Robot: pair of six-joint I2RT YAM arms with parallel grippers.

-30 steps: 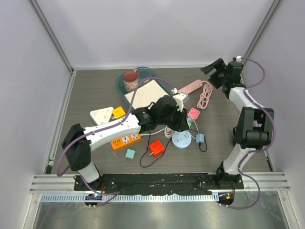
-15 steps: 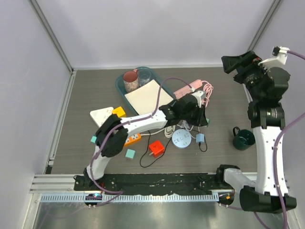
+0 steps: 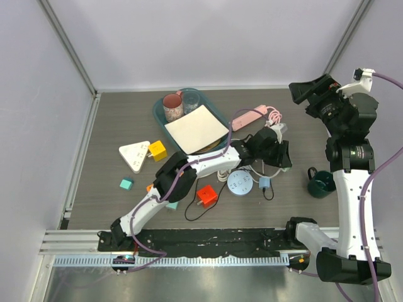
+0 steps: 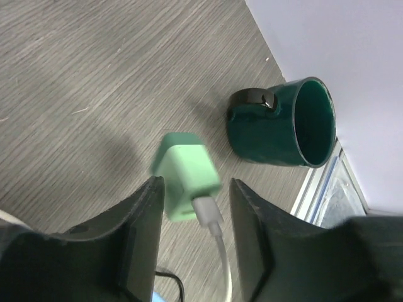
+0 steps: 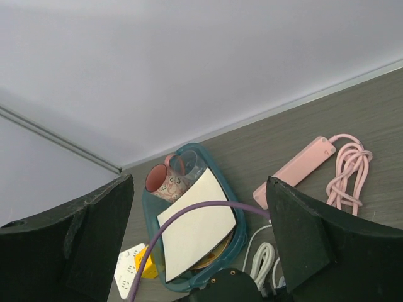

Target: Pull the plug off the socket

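A light green plug (image 4: 186, 174) with a white cable (image 4: 217, 242) sits between the open jaws of my left gripper (image 4: 196, 189), close to the left finger and blurred. No socket is attached to it in this view. It casts a shadow on the table. In the top view my left gripper (image 3: 278, 155) reaches far to the right of the middle. My right gripper (image 3: 313, 92) is raised high at the back right, open and empty (image 5: 198, 189). A pink power strip (image 3: 247, 117) lies behind the left gripper and also shows in the right wrist view (image 5: 294, 171).
A dark green mug (image 3: 321, 182) stands just right of the left gripper (image 4: 286, 123). A teal tray (image 3: 158, 113) holds a pink mug (image 3: 172, 107) and white paper. A round blue socket (image 3: 240, 183), a red cube (image 3: 206, 195), a white triangular socket (image 3: 134, 155) and a yellow cube (image 3: 157, 150) lie around.
My left arm has stretched to the right, from the middle of the table towards the green mug. My right arm has swung up from low at the back right to a raised pose.
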